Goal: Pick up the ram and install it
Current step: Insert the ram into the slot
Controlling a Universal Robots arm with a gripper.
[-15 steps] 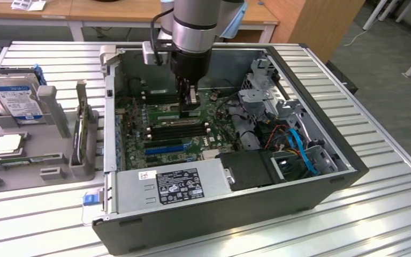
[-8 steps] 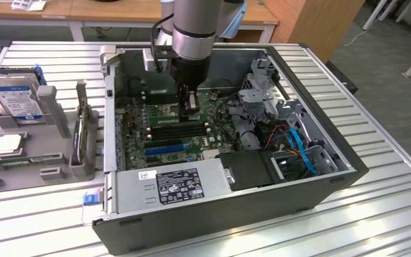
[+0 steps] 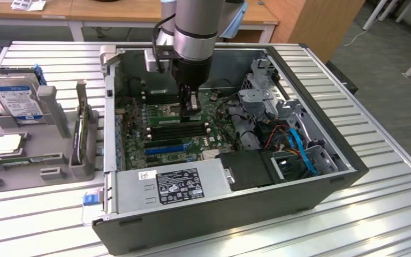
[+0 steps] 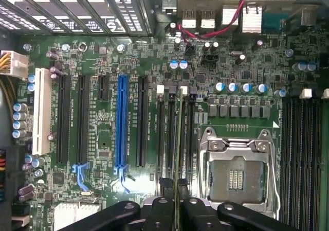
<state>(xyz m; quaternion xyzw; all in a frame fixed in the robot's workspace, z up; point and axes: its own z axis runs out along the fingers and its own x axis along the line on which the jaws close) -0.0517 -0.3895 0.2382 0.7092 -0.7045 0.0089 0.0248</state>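
My gripper reaches down into the open computer case, low over the motherboard. In the wrist view the gripper is shut on the ram, a thin green stick seen edge-on. It runs along the black memory slots with white latches, right beside the bare processor socket. I cannot tell whether its lower edge touches a slot. In the exterior view the fingers and wrist hide most of the ram.
On the exterior view's left, a grey fixture holds a hard drive, a silver processor chip and an upright card. Inside the case are the power supply, a drive cage and blue and red cables.
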